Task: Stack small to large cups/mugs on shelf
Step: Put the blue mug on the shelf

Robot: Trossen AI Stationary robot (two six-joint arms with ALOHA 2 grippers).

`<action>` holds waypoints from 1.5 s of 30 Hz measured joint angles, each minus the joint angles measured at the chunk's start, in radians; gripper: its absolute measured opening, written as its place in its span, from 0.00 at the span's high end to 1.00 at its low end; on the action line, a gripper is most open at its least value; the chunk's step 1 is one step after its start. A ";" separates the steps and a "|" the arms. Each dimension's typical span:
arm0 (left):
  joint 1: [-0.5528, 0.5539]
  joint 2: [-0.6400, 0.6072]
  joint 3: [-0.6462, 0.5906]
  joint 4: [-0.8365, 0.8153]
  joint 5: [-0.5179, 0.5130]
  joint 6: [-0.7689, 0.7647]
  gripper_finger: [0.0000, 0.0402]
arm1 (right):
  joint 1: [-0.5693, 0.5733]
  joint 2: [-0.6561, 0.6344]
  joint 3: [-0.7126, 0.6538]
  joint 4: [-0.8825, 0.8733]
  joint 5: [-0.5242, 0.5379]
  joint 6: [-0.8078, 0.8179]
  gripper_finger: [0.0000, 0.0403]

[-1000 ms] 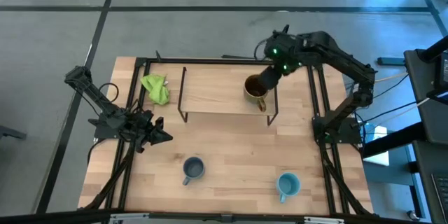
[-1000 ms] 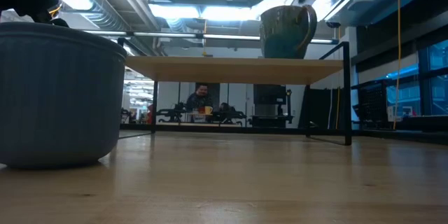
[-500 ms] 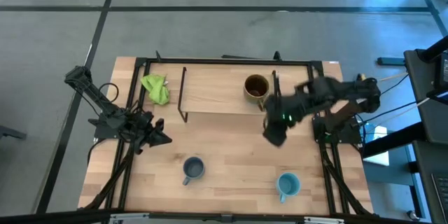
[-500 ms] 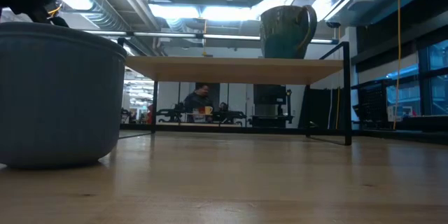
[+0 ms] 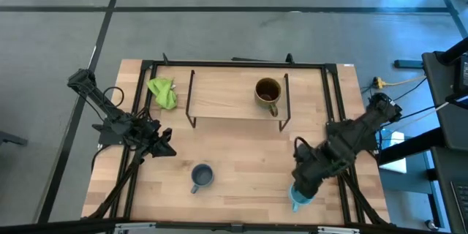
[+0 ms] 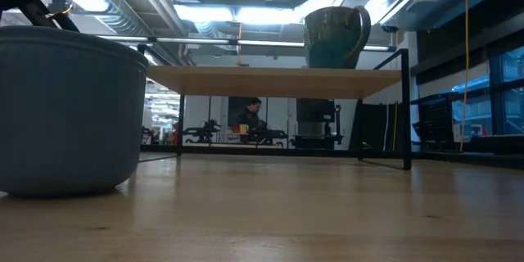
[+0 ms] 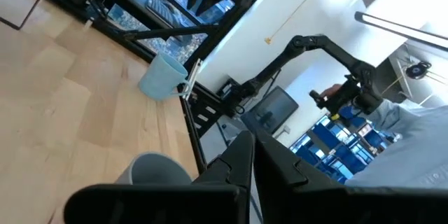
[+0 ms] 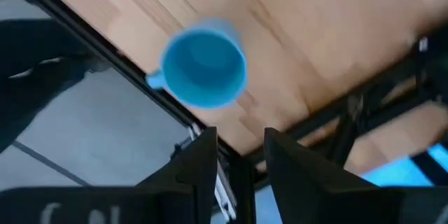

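Brown-olive mug (image 5: 268,92) sits on the shelf (image 5: 219,95); right gripper (image 5: 301,184), jaws apart and empty, hovers above the sky-blue mug (image 5: 299,194); grey-blue mug (image 5: 201,176) waits.

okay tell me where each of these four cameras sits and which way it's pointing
High view: overhead, looking straight down on the table; shows both arms, the left gripper and the brown mug on the shelf.
Low view: at tabletop height, looking level under the shelf; no arm clearly visible.
Left wrist view: past its shut fingers toward the grey-blue mug.
Right wrist view: past its open fingers, down on the sky-blue mug.
High and low views share the brown mug.
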 joint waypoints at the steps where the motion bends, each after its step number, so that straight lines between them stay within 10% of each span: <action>1: 0.000 0.000 0.000 -0.003 0.001 0.000 0.97 | 0.018 0.000 -0.011 0.000 0.000 0.025 0.70; 21: 0.000 0.000 0.000 -0.097 0.002 -0.135 0.97 | 0.225 0.000 -0.330 0.315 0.209 0.524 0.70; 45: 0.000 0.000 0.000 -0.097 0.004 -0.206 0.97 | 0.230 0.000 -0.510 0.484 0.251 0.562 0.70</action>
